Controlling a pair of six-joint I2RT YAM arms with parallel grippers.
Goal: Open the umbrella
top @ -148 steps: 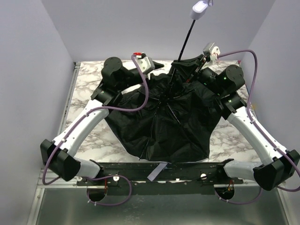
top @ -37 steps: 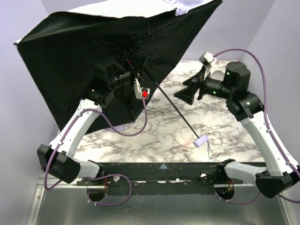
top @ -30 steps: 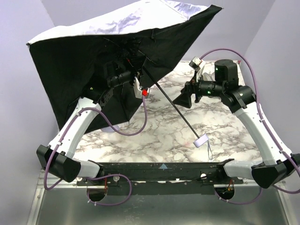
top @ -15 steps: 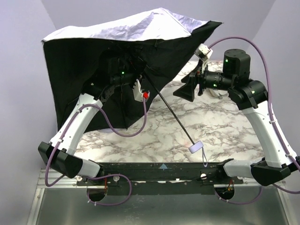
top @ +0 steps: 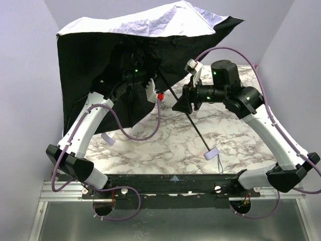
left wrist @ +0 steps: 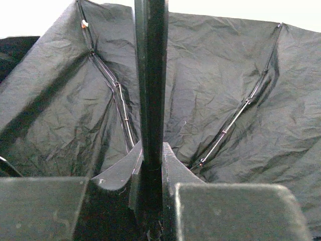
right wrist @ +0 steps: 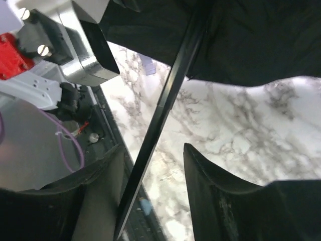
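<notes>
- Top view: the umbrella hangs tipped over the worktop, spread wide open, its handle low near the front.
- Left wrist view: the left fingers are squeezed tight on the black shaft. That holds the umbrella up.
- Right wrist view: the right fingers are apart, one on each side of the shaft, not pinching it. I think they mean to grab it.

Open compact umbrella, raised high over the far left of the table, tilted: pale cream-white outer fabric on top, black ribbed lining facing near and right. A thin black shaft slants down to the right, ending in a small pale handle with a loop strap, seemingly just above the tabletop.
</notes>
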